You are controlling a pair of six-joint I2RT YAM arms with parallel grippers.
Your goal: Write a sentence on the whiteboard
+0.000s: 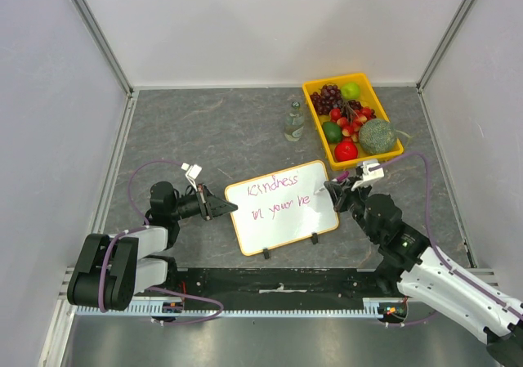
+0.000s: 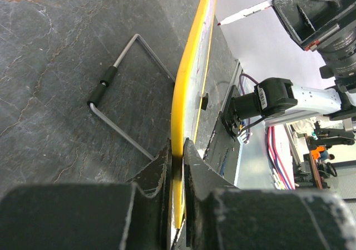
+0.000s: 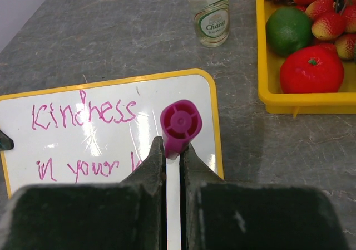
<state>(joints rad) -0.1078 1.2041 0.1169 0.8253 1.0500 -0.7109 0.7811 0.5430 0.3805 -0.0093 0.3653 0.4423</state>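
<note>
Whiteboard (image 1: pixel 286 230) first, since everything turns on it. It stands low in the centre of the top view, near the middle of the tabletop (image 1: pixel 204 130), propped on a wire stand (image 2: pixel 100 91) with its written face toward the arms. Its long axis runs left to right across that view, the right end a little higher in the frame.

Next in size, the yellow fruit tray (image 3: pixel 311 101) sits at upper right, apart from the board. A small glass bottle (image 1: pixel 294 122) stands just left of the tray (neither looks to be in your way).

Your left pincer (image 2: pixel 177 150) is clamped narrow on the board's left short edge, with the yellow rim between its jaws. Your right pincer (image 3: pixel 172 150) is closed tight on the marker (image 3: pixel 180 123). The marker's purple end faces the wrist camera and its tip points at the right part of the board.

Smallest, the sentence (image 1: pixel 274 185): "Kindness" is on the upper line and "in your he" below it. I judge that last word unfinished.

The coming move turns on one relation. The bare strip for the next letters lies between the last stroke and the right rim, right by the marker tip. Your right arm is the nearer one, and travel should follow the long axis rightward. There is little room before the rim. Whether the tip is touching the surface, I cannot tell.
</note>
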